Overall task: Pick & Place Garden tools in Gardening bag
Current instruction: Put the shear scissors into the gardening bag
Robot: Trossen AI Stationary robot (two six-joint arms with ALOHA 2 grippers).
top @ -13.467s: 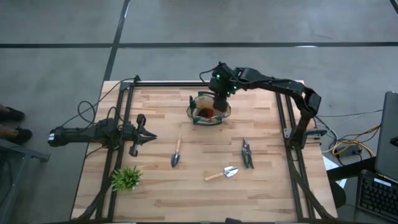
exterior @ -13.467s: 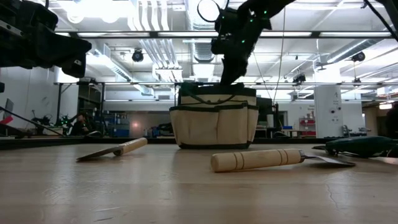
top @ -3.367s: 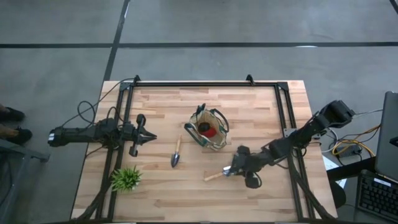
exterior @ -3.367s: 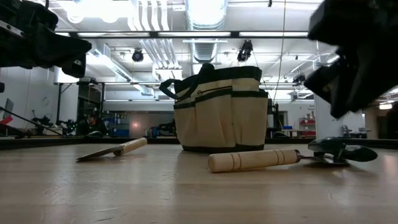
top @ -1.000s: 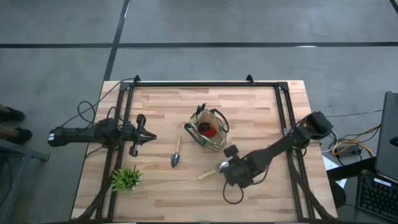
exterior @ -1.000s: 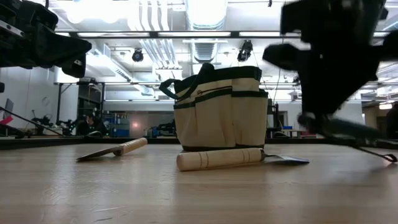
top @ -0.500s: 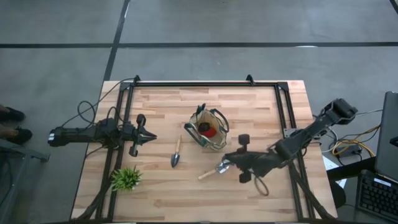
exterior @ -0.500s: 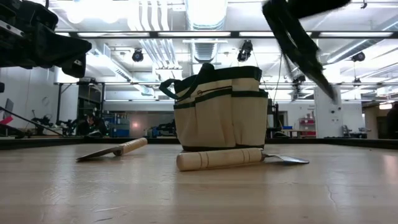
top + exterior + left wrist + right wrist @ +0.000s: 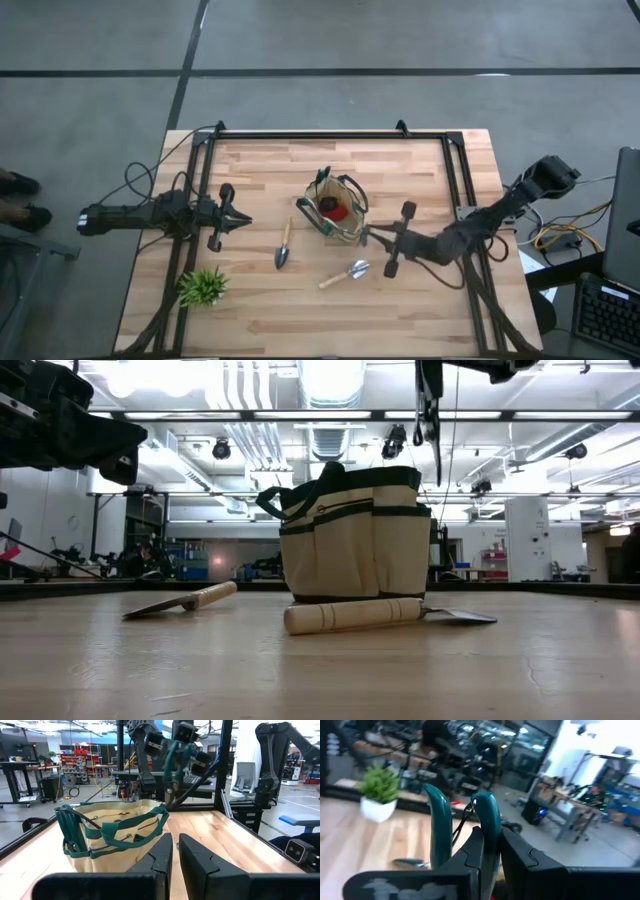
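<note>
1. Jaws: right gripper [image 9: 487, 851] clamps teal-handled pruning shears [image 9: 470, 822]; left gripper [image 9: 175, 851] is shut, empty.
2. Tan canvas gardening bag [image 9: 338, 209] stands mid-table; only overhead shows red inside.
3. Wooden-handled trowel [image 9: 375, 615] lies before it.

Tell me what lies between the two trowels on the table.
Only bare table between the left trowel and the right trowel, per the high view.

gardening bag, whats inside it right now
Looking down into the gardening bag, a red rounded item with something dark beside it, and dark handles at one edge. Anything deeper is hidden.
</note>
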